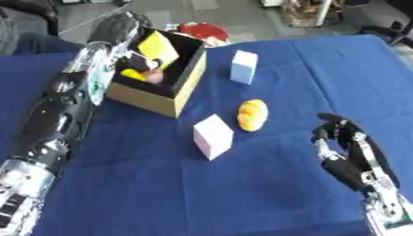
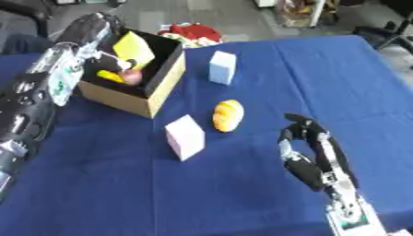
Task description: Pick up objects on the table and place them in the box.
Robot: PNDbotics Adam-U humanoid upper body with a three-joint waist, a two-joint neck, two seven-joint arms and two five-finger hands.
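An open cardboard box (image 1: 184,87) with a black inside stands at the back left of the blue table (image 1: 242,193). In it lie a yellow cube (image 1: 158,48), tilted against the far wall, a small yellow thing (image 1: 132,73) and a pinkish thing (image 1: 153,76). My left hand (image 1: 119,28) hangs over the box's far left corner, close to the yellow cube; its hold is hidden. On the cloth lie a white cube (image 1: 244,67), an orange oval thing (image 1: 252,115) and a pale pink cube (image 1: 213,136). My right hand (image 1: 351,154) rests open at the lower right, holding nothing.
My left arm (image 1: 61,115) runs along the table's left side up to the box. A red thing (image 1: 206,31) lies beyond the table's far edge. Bare blue cloth spreads over the front and the right.
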